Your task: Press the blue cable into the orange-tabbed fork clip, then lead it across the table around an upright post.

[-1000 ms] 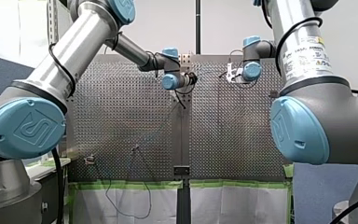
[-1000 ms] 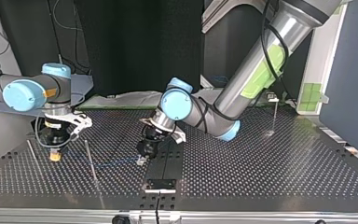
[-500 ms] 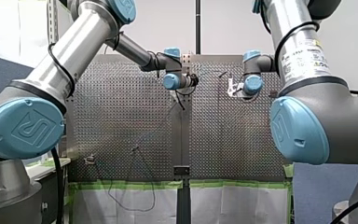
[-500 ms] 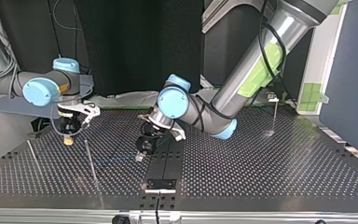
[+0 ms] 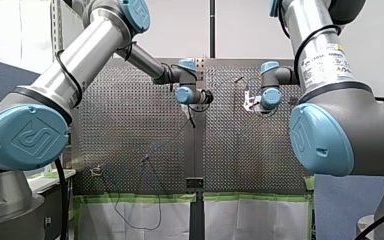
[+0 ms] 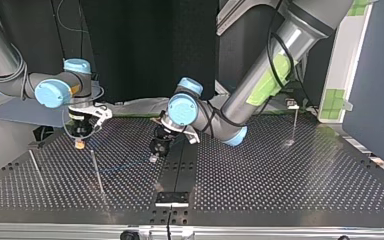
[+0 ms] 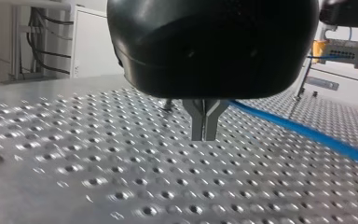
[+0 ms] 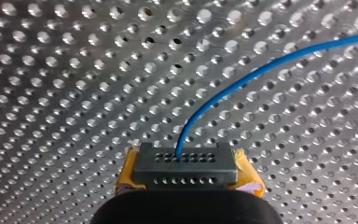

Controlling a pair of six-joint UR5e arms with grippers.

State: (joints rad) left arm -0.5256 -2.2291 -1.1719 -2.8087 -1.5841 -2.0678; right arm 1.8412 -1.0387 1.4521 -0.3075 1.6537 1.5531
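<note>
On the perforated table point(image 8: 74, 70), my left gripper point(image 7: 204, 135) is shut beside the blue cable point(image 7: 307, 133), which trails off toward 3 o'clock. My right gripper point(image 8: 187, 176) clamps the cable's black connector point(image 8: 186, 161).

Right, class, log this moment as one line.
right gripper shut on connector, above table | cable runs from connector | left gripper shut, low over table, cable beside it
</note>
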